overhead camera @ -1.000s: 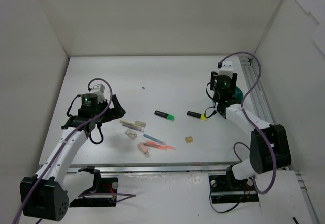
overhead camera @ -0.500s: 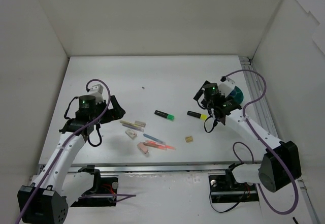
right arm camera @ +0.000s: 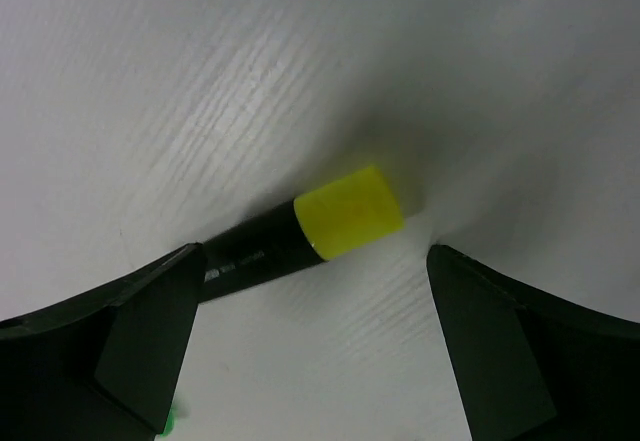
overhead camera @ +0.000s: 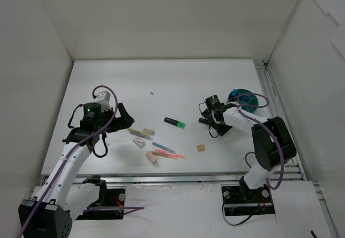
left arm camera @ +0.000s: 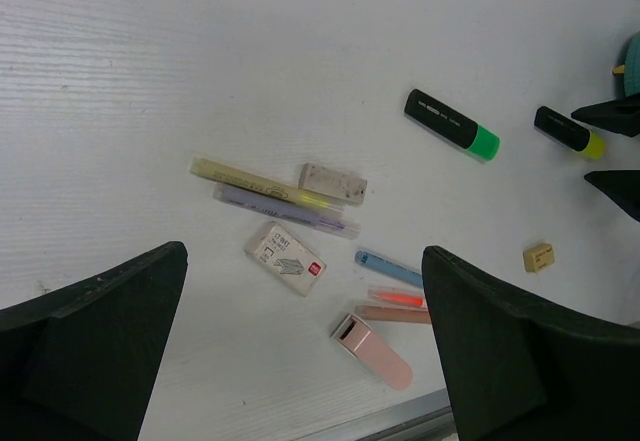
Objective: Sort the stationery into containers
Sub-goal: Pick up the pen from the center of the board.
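A black highlighter with a yellow cap (right arm camera: 300, 231) lies on the white table just beyond my open right gripper (right arm camera: 320, 361), whose fingers straddle it without touching; in the top view the gripper (overhead camera: 214, 127) hides part of it. It also shows in the left wrist view (left arm camera: 568, 131). The teal tub (overhead camera: 245, 99) stands right of that gripper. My left gripper (left arm camera: 310, 361) is open and empty, hovering over a cluster: yellow pen (left arm camera: 262, 183), purple pen (left arm camera: 285, 211), grey eraser (left arm camera: 332, 183), boxed eraser (left arm camera: 286, 258), blue pen (left arm camera: 388, 268), orange pen (left arm camera: 398, 299), pink eraser (left arm camera: 372, 350).
A green-capped black highlighter (overhead camera: 174, 122) lies mid-table and a tan cube (overhead camera: 201, 148) sits nearer the front edge. White walls enclose the table on three sides. A metal rail (overhead camera: 275, 103) runs along the right edge, beside the tub.
My right arm has swung left from over the teal tub and come down around the yellow-capped highlighter. My left arm has hardly moved.
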You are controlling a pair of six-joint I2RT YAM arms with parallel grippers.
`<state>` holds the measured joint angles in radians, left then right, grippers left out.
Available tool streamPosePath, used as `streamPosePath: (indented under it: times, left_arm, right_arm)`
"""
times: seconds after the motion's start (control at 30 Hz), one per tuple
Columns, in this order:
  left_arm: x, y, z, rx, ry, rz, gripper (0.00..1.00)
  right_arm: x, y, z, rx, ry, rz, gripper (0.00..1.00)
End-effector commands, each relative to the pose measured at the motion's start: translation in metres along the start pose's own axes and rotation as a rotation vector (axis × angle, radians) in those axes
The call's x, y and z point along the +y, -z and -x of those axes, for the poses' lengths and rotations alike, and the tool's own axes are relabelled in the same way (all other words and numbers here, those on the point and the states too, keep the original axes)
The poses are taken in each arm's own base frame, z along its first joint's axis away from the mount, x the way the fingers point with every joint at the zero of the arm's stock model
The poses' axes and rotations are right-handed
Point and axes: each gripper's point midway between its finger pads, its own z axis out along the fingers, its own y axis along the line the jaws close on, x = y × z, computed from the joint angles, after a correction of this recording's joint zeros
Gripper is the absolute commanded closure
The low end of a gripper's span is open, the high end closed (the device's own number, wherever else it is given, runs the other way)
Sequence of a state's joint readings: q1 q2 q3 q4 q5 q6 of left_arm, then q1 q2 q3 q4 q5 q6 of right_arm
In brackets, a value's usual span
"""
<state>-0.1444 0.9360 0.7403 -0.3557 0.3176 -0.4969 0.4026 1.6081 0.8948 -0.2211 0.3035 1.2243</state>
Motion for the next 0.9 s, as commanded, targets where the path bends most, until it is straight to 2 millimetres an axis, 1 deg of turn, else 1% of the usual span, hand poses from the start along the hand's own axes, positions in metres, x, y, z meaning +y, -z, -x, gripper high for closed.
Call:
streamPosePath:
  times: [0.0,0.03,0.07,0.17,0.2,0.27,0.3,0.37,0.4,0.43,0.47,0.53,0.57,0.6,0.63,0.67,0.7,0.73,0.77,0.8,0.83,0.87]
  left_arm:
    - [-0.01,0.003,0.018,-0.065,-0.048,-0.039,0.0]
    - [-0.009,0.001,0.018,-0.062,-0.047,-0.034,0.01]
    - [-0.009,0.001,0.018,-0.062,-0.047,-0.033,0.0]
    - [-0.008,-0.001,0.018,-0.06,-0.049,-0.03,0.01]
    - [-0.008,-0.001,0.019,-0.058,-0.05,-0.028,0.01]
    - [-0.007,-0.002,0.019,-0.058,-0.05,-0.021,0.01]
    - [-0.005,-0.002,0.018,-0.056,-0.049,-0.015,0.0]
    - [-0.004,-0.002,0.018,-0.056,-0.047,-0.007,0.0]
    - [-0.003,-0.003,0.018,-0.056,-0.046,-0.003,0.01]
    - [-0.002,-0.003,0.017,-0.054,-0.046,0.001,0.01]
    - [-0.002,-0.003,0.017,-0.055,-0.045,0.006,0.01]
    - [-0.001,-0.003,0.018,-0.055,-0.045,0.009,0.0]
    - [-0.001,-0.002,0.019,-0.059,-0.044,0.011,0.01]
    - [-0.001,-0.002,0.019,-0.06,-0.044,0.01,0.0]
    - [-0.001,-0.002,0.018,-0.059,-0.041,0.012,0.01]
    - [-0.001,-0.002,0.019,-0.061,-0.041,0.011,0.0]
    - [-0.001,-0.002,0.019,-0.061,-0.04,0.013,0.01]
    - [-0.001,-0.002,0.019,-0.062,-0.041,0.011,0.01]
    - [-0.002,-0.003,0.02,-0.064,-0.041,0.008,0.0]
    - [-0.003,-0.003,0.021,-0.065,-0.041,0.006,0.01]
    - [-0.003,-0.003,0.022,-0.066,-0.04,0.005,0.01]
    - [-0.004,-0.004,0.023,-0.067,-0.039,0.003,0.01]
  right_arm:
    - [0.016,-0.008,0.009,0.003,-0.092,-0.008,0.09]
    - [0.013,-0.013,0.007,0.016,-0.089,-0.024,0.1]
    - [0.012,-0.016,0.008,0.012,-0.091,-0.032,0.12]
    - [0.011,-0.024,0.012,-0.005,-0.091,-0.056,0.22]
    - [0.01,-0.029,0.011,-0.003,-0.086,-0.069,0.3]
    - [0.011,-0.031,0.013,-0.011,-0.07,-0.073,0.39]
    - [0.011,-0.032,0.012,-0.012,-0.066,-0.074,0.49]
    - [0.011,-0.036,0.012,-0.012,-0.043,-0.083,0.59]
    - [0.011,-0.038,0.011,-0.009,-0.036,-0.088,0.71]
    - [0.011,-0.038,0.011,-0.007,-0.017,-0.087,0.76]
    - [0.014,-0.037,0.011,-0.01,-0.008,-0.081,0.84]
    - [0.016,-0.036,0.014,-0.024,0.018,-0.075,0.94]
    - [0.02,-0.032,0.02,-0.043,0.026,-0.063,1.0]
    - [0.025,-0.025,0.032,-0.091,0.053,-0.047,1.0]
    - [0.033,-0.017,0.036,-0.121,0.085,-0.022,1.0]
    - [0.046,-0.008,0.048,-0.169,0.122,0.016,1.0]
    - [0.063,0.01,0.068,-0.266,0.198,0.075,1.0]
    - [0.076,0.024,0.072,-0.311,0.243,0.121,1.0]
    - [0.086,0.036,0.081,-0.361,0.281,0.16,1.0]
    - [0.105,0.06,0.104,-0.465,0.303,0.237,1.0]
    - [0.113,0.072,0.11,-0.504,0.322,0.278,1.0]
    - [0.116,0.079,0.116,-0.54,0.341,0.309,1.0]
